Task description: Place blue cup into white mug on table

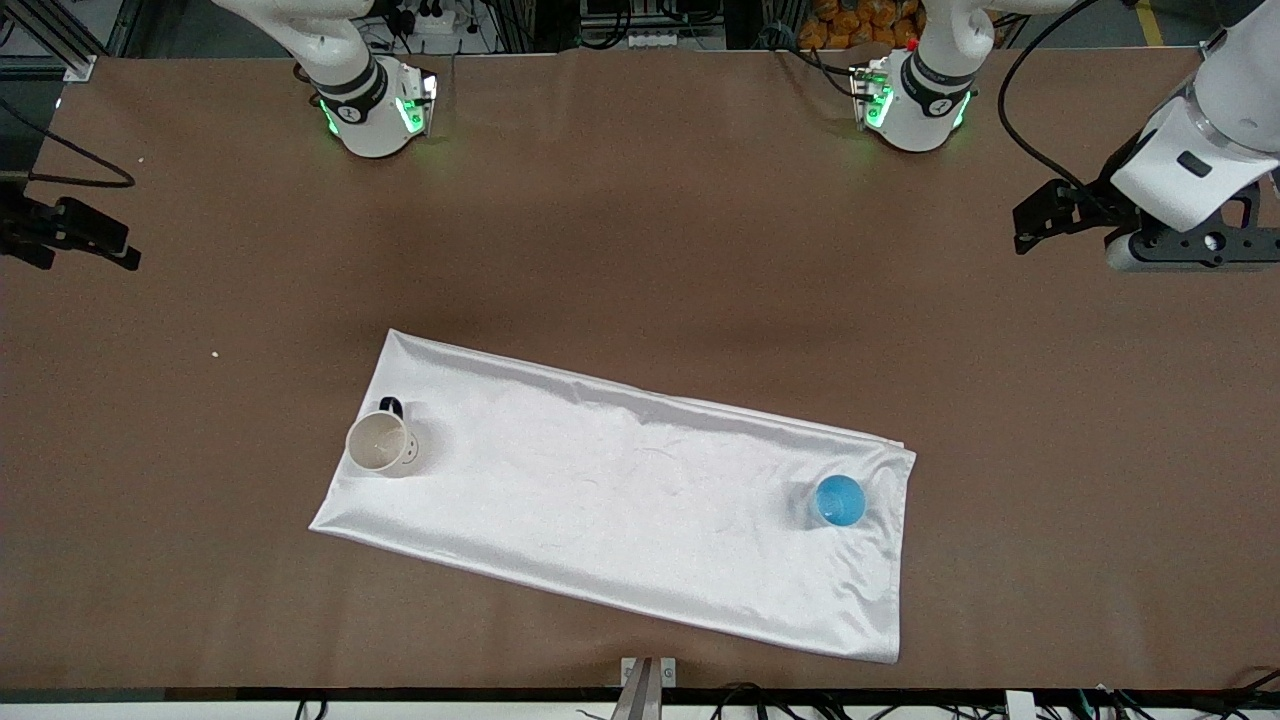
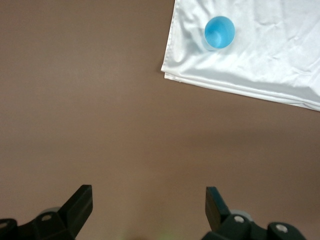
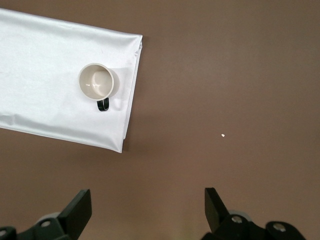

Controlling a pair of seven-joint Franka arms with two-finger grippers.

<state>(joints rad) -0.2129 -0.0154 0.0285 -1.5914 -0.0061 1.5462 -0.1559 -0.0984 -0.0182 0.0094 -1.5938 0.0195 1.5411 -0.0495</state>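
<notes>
The blue cup (image 1: 839, 500) stands upright on the white cloth (image 1: 620, 490) at the cloth's end toward the left arm; it also shows in the left wrist view (image 2: 219, 32). The white mug (image 1: 380, 443) stands upright and empty at the cloth's end toward the right arm, its dark handle pointing toward the robots' bases; it also shows in the right wrist view (image 3: 96, 82). My left gripper (image 1: 1040, 215) (image 2: 149, 194) is open and empty over bare table (image 1: 640, 250). My right gripper (image 1: 90, 240) (image 3: 147, 196) is open and empty over bare table at the other end.
The cloth (image 2: 270, 55) (image 3: 45, 75) lies slanted across the table's middle. A small pale crumb (image 1: 214, 352) (image 3: 223, 135) lies on the table toward the right arm's end. The arm bases (image 1: 375, 110) (image 1: 915, 105) stand along the edge farthest from the front camera. A metal bracket (image 1: 648, 680) sits at the nearest edge.
</notes>
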